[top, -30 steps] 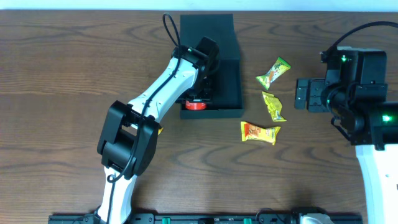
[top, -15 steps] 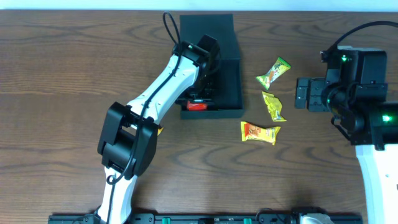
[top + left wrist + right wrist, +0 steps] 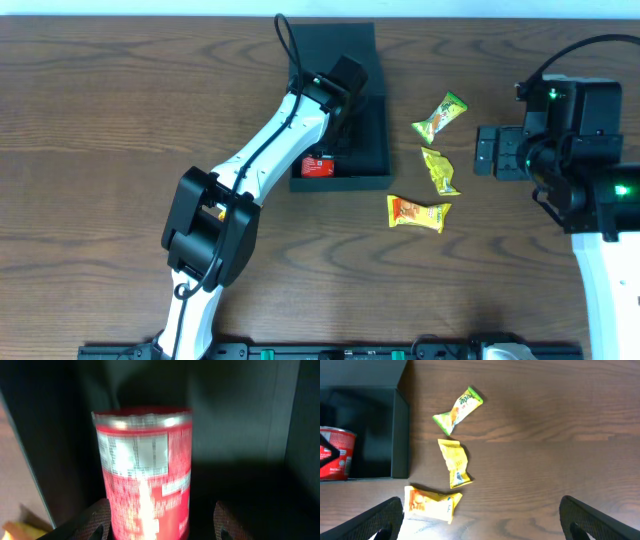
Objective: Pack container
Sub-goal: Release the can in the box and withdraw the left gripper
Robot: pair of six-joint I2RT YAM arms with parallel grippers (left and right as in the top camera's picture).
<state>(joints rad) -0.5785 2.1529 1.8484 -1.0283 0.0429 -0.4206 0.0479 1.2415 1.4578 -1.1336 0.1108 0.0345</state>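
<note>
dark container (image 3: 372, 140), lid open at mid-table beside three snack packets (image 3: 440, 172): probably light, stiff but dentable card, best held by a side wall; left gripper (image 3: 162, 520) open astride the red can (image 3: 318, 166) inside it, right gripper (image 3: 482, 517) spread wide, empty.

the left arm (image 3: 272, 145) and a red can (image 3: 318, 166) crowd the left side of the container (image 3: 370, 145); its right side is open from above. snack packets (image 3: 438, 170) dot the table (image 3: 100, 120) beside it.
</note>
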